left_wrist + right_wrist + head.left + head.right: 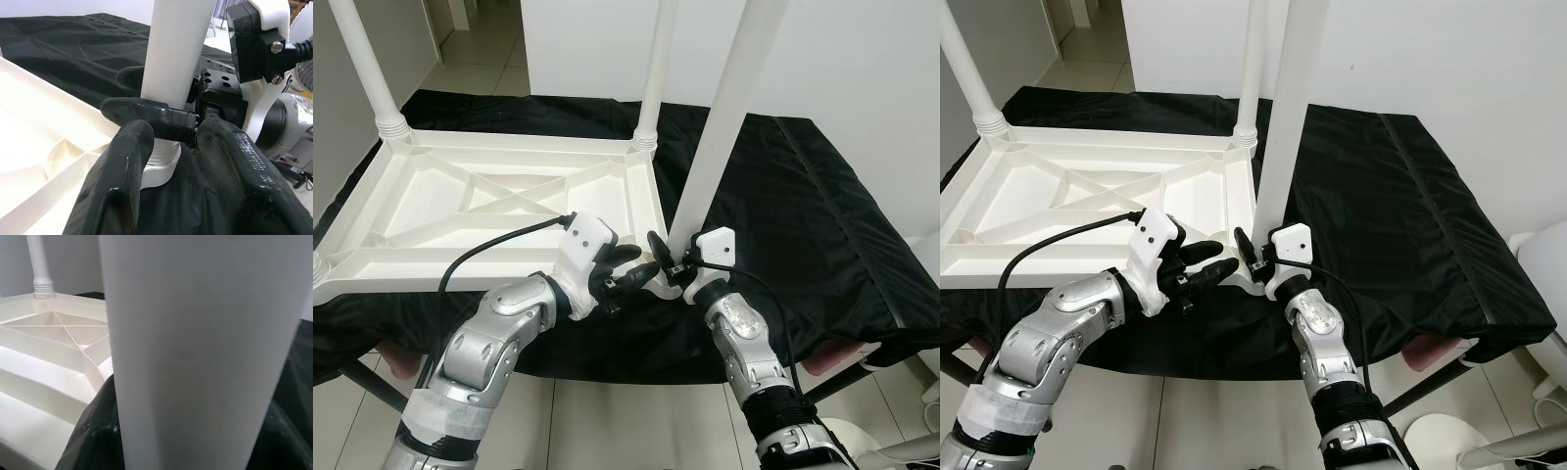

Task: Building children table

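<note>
Smooth, slightly glossy white plastic for the upturned tabletop (509, 191) with its moulded ribs, and the same for the leg (720, 117) at the near corner. Matt black cloth (803, 206) beneath, creased and faintly sheened along the folds. Rubbery, dull black fingers (142, 117) on the right gripper (668, 262). Brushed silver metal on the arms (499, 333). Glossy pale floor tiles (489, 59).

the upturned table top (499, 196) and its legs (724, 108) are plain white. the cloth (783, 196) under them is black, and both grippers' fingers (146, 117) are black on silver arms (480, 343).
</note>
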